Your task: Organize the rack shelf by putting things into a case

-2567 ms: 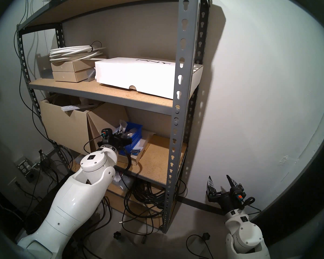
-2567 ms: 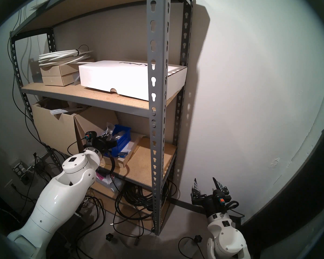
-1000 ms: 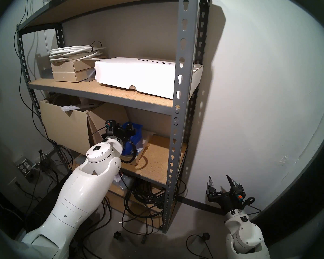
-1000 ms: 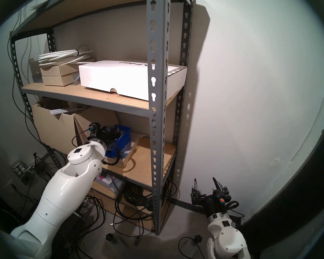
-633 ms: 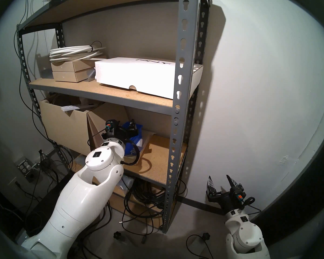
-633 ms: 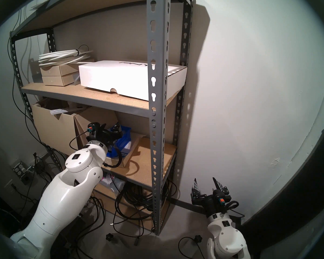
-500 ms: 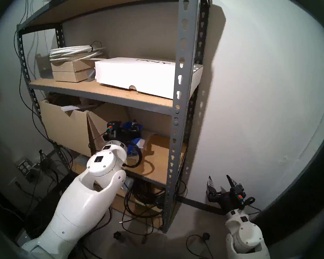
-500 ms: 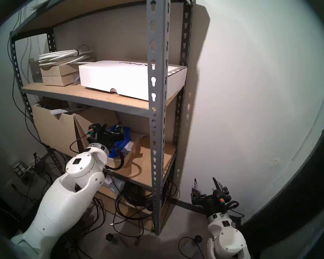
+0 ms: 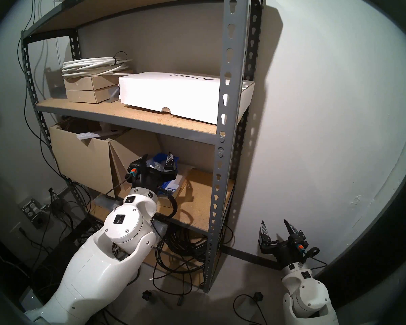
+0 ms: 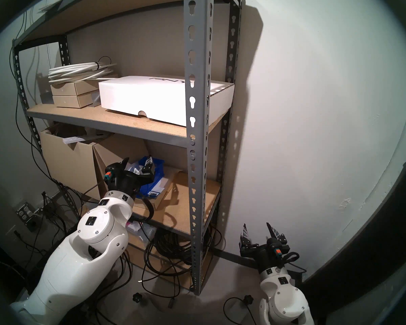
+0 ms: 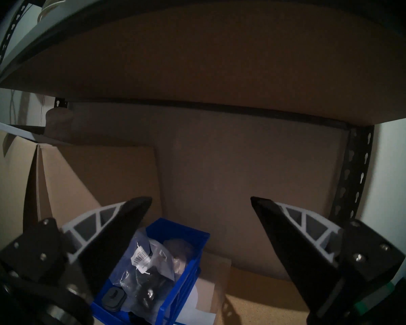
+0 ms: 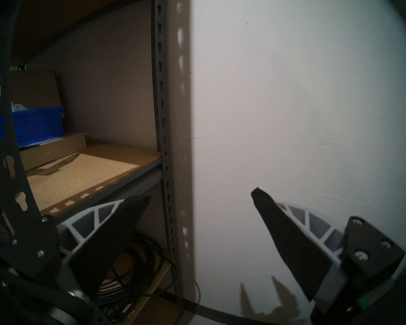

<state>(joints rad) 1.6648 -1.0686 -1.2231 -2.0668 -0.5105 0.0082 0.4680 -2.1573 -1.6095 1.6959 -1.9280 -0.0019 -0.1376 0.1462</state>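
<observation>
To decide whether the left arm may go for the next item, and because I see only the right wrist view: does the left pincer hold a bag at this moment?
Observer: No. The left pincer is open, with nothing between its jaws.
Operator: I see only one side of the bin. Is anything inside it?
Observer: Yes. In the blue bin lie clear bags of black parts, and one shows a white barcode label.
Operator: What is on the board above?
Observer: A flat white box, with two stacked tan boxes to its left.
</observation>
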